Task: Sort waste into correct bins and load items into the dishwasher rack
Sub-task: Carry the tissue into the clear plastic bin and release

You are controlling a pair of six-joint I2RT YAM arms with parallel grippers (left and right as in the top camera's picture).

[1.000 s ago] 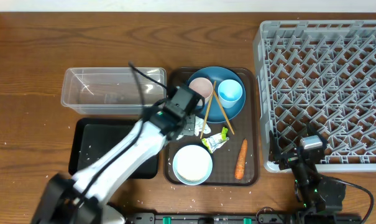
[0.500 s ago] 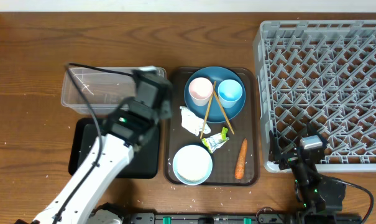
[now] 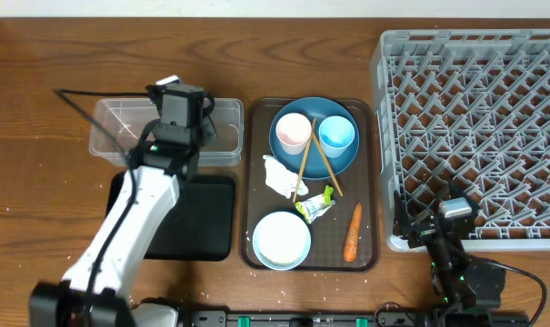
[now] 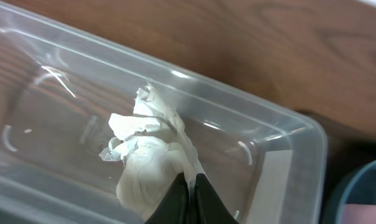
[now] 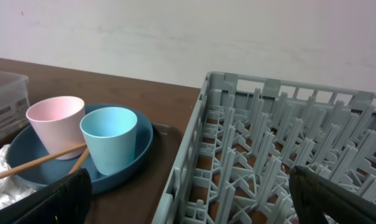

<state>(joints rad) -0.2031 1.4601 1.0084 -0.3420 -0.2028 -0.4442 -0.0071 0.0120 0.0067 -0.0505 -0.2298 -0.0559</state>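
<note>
One tissue (image 4: 144, 158), clenched in the left tool (image 4: 192, 186), has moved from tray (image 3: 249, 182) to clear tub (image 4: 287, 186), ready for release.

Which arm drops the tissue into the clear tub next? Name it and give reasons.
Left. The left gripper is shut on the crumpled tissue, right above the clear tub. The right gripper is open and empty, over by the dishwasher rack, away from the tub.

My left gripper (image 4: 191, 190) holds a tissue (image 4: 144, 165) over the tub (image 4: 281, 180) — shallow tray (image 3: 215, 222) before it, serving tray (image 3: 365, 195) to its right.
</note>
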